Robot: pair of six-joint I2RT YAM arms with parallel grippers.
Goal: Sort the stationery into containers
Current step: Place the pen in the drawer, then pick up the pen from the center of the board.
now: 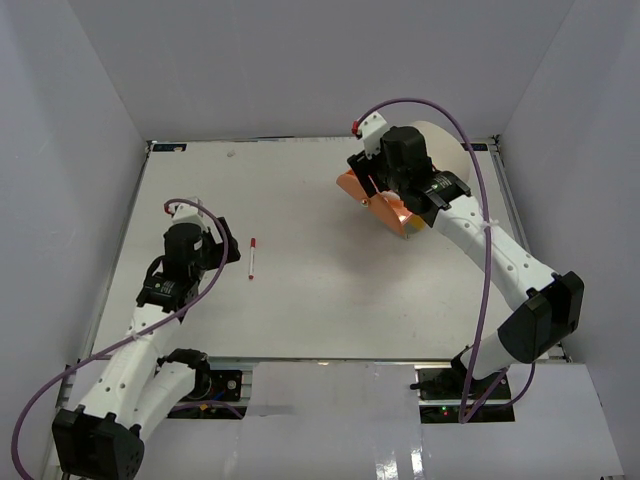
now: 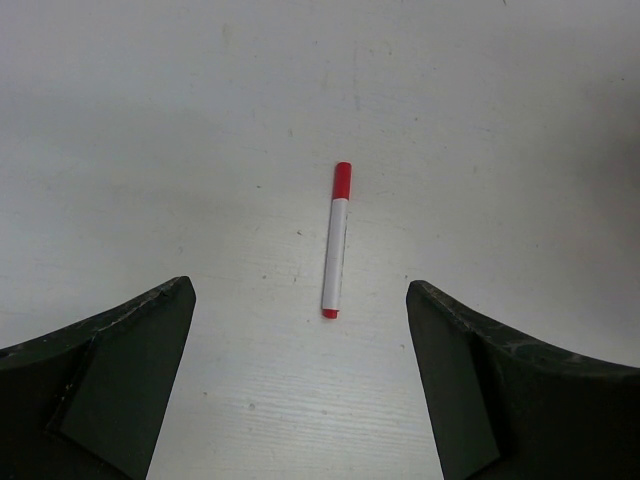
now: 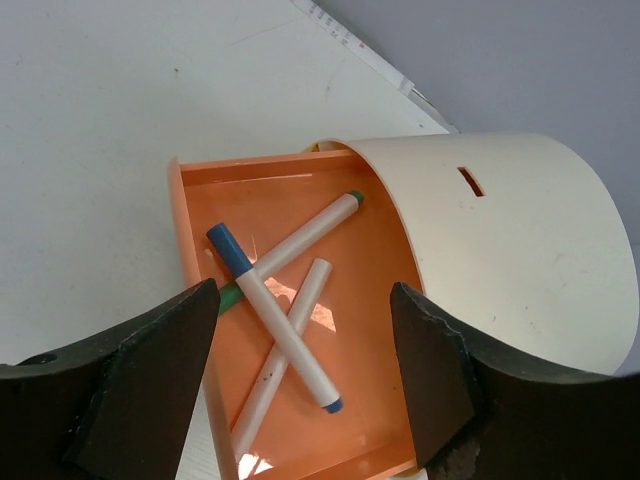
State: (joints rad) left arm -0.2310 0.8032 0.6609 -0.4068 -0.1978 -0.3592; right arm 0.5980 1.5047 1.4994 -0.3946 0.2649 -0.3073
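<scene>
One red-capped white marker [image 1: 252, 258] lies on the table just right of my left gripper [image 1: 226, 246]. In the left wrist view the marker [image 2: 336, 240] lies lengthwise ahead of the open, empty left gripper [image 2: 300, 300]. My right gripper [image 1: 386, 196] hovers open over the pulled-out orange drawer [image 1: 392, 214] of the cream organiser [image 1: 442, 142]. In the right wrist view the drawer [image 3: 375, 330] holds a blue-capped marker [image 3: 270, 315], a green-capped marker [image 3: 310, 232] and a plain white one [image 3: 262, 392], crossed over each other. Nothing is held between the fingers of the right gripper [image 3: 305, 292].
The organiser [image 3: 500, 250] lies on its side at the table's far right corner, near the side wall. Grey walls surround the white table [image 1: 320, 300] on three sides.
</scene>
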